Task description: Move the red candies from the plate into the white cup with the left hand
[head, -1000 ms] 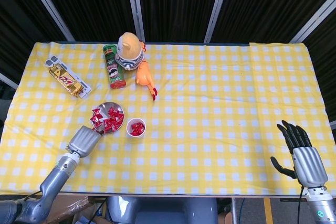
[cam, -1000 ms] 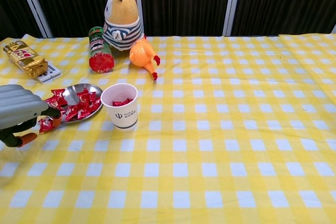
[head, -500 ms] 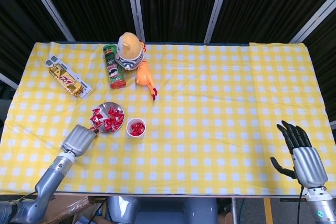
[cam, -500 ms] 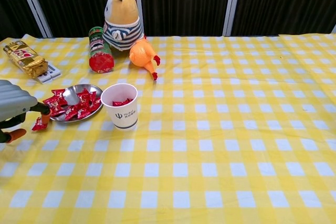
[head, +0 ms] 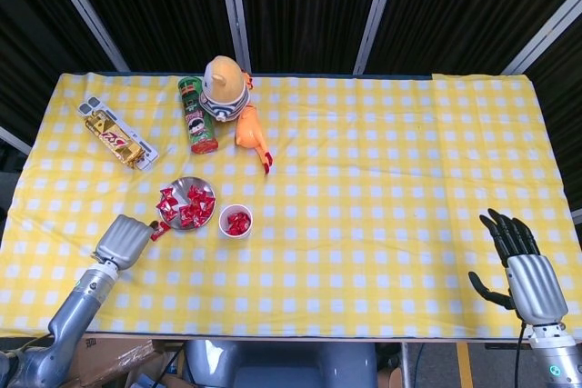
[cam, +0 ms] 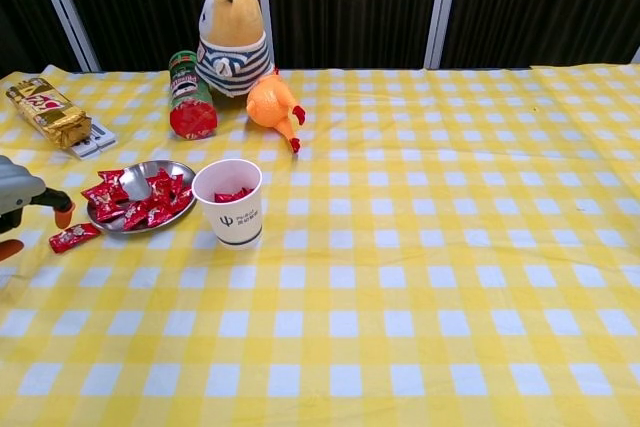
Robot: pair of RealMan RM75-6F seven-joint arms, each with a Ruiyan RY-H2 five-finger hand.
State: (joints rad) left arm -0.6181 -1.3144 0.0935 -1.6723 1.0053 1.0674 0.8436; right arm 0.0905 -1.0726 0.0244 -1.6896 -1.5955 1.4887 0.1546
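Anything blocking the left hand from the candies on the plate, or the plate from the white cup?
Nothing visible. The left hand sits just off the plate with only bare cloth and one stray candy lying between. The red candies lie uncovered, and the white cup stands right beside the plate, its mouth open.

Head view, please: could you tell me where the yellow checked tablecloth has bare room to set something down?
The widest bare stretch runs from the white paper cup and orange toy chicken rightward to the open right hand. The near edge between both hands is free too. It is crowded at far left: round metal plate, left hand, green crisp tube, gold snack packet.
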